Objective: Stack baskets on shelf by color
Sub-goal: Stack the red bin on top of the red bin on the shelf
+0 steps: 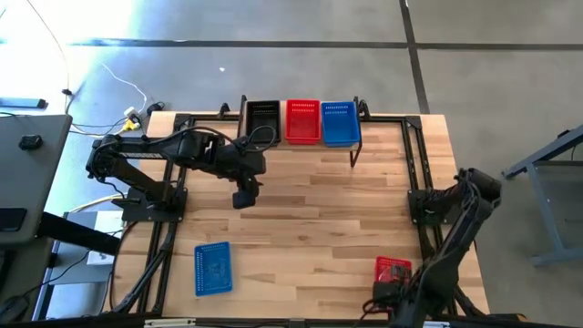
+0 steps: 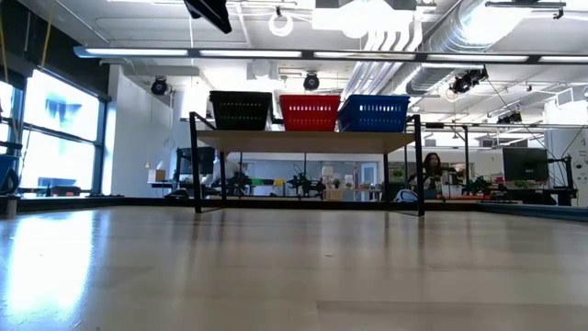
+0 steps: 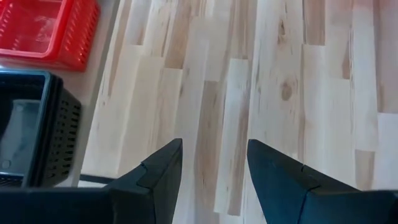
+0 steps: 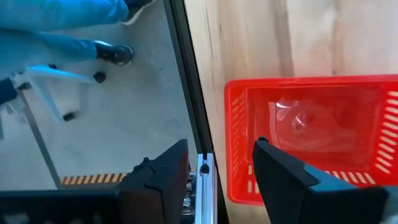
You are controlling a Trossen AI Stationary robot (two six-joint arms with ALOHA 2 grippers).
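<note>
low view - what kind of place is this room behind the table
Probably a robotics lab or industrial workshop: exposed ducts run along the ceiling, desks with monitors fill the back, a person sits there, and the shelf holds baskets.

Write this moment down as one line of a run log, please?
shelf: black, red, blue baskets on top | table: blue basket, red basket | left gripper: open, empty | right gripper: open, beside red basket
</note>
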